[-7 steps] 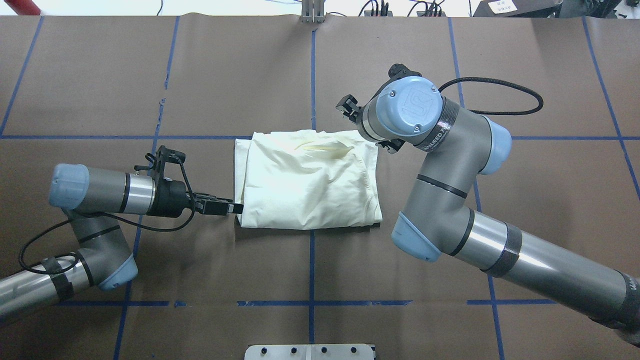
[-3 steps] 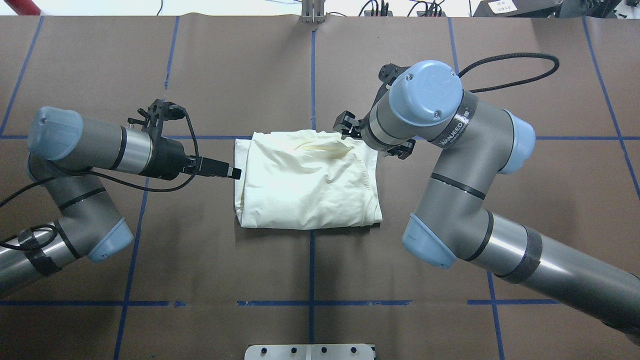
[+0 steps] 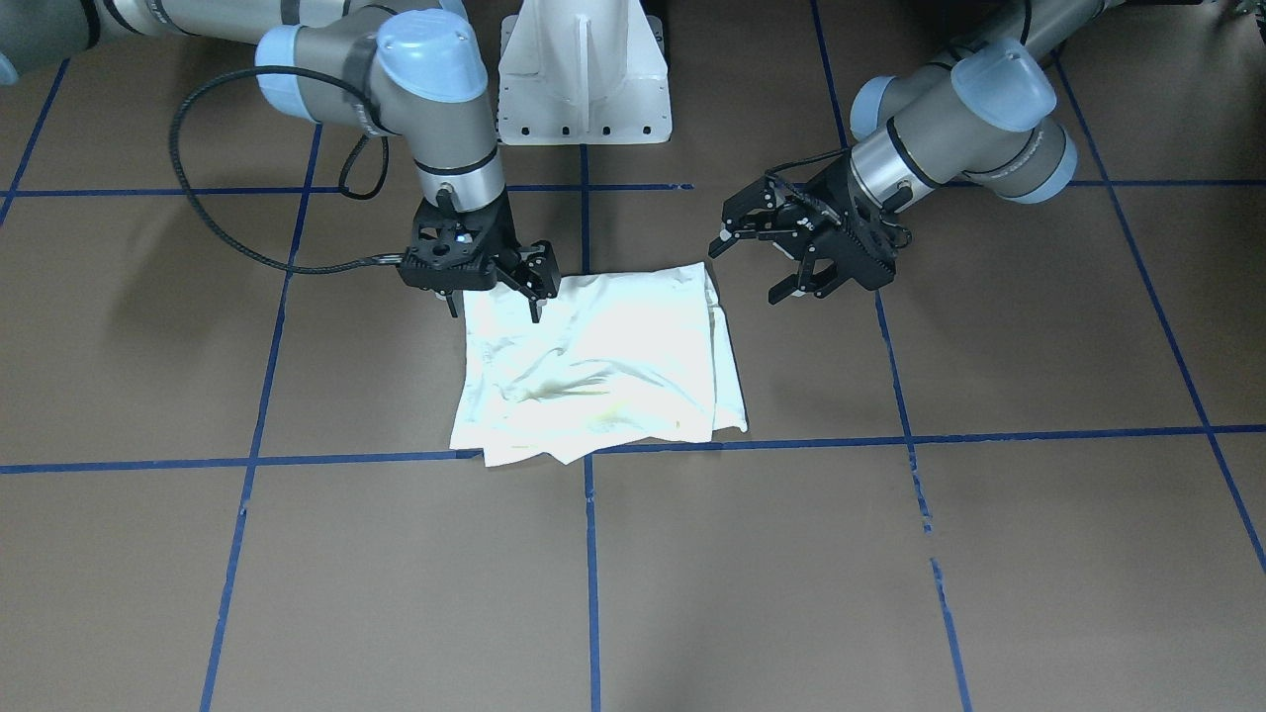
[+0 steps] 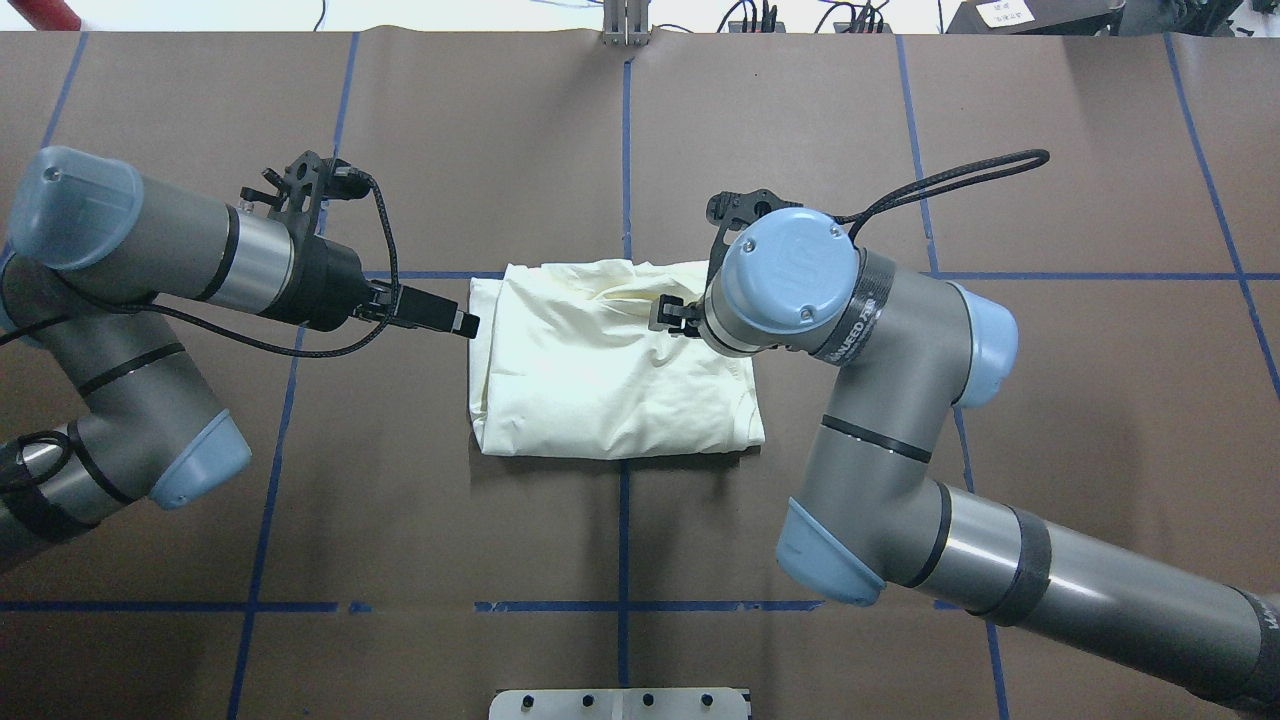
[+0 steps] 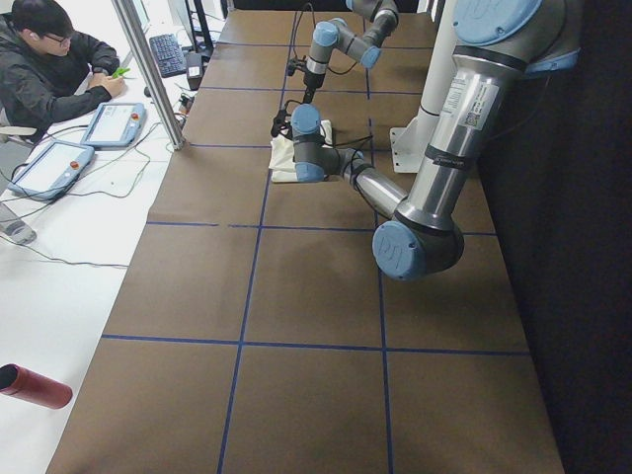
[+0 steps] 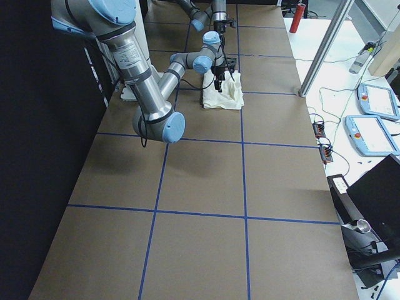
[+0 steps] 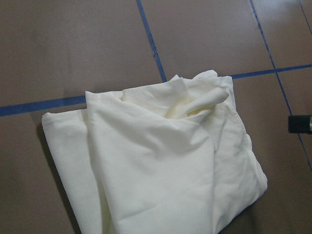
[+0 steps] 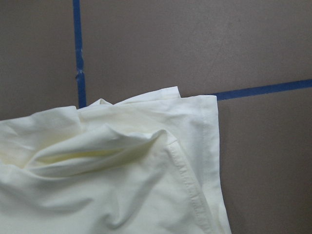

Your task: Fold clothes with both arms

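The cream shirt (image 4: 600,380) lies folded into a rough rectangle at the table's middle, plain side up, with the print hidden. It also shows in the front view (image 3: 593,376) and in both wrist views (image 7: 161,161) (image 8: 122,170). My left gripper (image 4: 465,323) is open and empty, just off the shirt's left edge; the front view (image 3: 745,271) shows its jaws spread. My right gripper (image 3: 495,302) is open and hovers over the shirt's right part. In the overhead view its wrist hides most of it (image 4: 665,315).
Brown table cover with a blue tape grid (image 4: 625,150). The white pedestal base (image 3: 584,69) stands at the robot's side. An operator (image 5: 49,59) sits beyond the far edge with pendants. A red bottle (image 5: 35,385) lies off the table.
My left gripper has moved from the shirt's near left corner away along its left edge. My right wrist has swung from beyond the far right corner to over the shirt's right side.
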Tool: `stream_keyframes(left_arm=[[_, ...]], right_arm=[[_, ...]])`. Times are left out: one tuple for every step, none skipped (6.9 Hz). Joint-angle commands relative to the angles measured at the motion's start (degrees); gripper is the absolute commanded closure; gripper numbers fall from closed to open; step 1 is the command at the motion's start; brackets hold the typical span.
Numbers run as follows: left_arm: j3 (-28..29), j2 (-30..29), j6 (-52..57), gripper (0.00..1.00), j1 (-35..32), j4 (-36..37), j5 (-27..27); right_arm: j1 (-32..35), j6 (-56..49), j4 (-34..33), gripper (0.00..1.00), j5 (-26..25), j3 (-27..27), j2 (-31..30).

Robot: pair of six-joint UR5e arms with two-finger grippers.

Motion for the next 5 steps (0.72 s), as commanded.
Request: stream_keyframes(left_arm=[[-1.0,0.1,1.0,0.00,-0.5,0.7,-1.6],[-1.5,0.2,1.0,0.00,-0.5,0.7,-1.7],[-1.7,0.2,1.0,0.00,-0.5,0.7,-1.8],[-1.8,0.3,1.0,0.00,-0.5,0.7,-1.7],[-1.8,0.4,1.0,0.00,-0.5,0.7,-1.8]], right_arm=[[-1.7,-2.3,-1.0,0.00,-5.7,-6.2,2.3],[-1.7,-2.9,-0.8,0.00,-6.3,-9.8,4.7],[-1.7,-3.4,-0.7,0.00,-6.4,-11.5,5.0],[-1.7,-3.5,-0.6,0.00,-6.6,-13.5,5.7],[-1.7,-3.5,-0.6,0.00,-7.4,-15.6,6.8]])
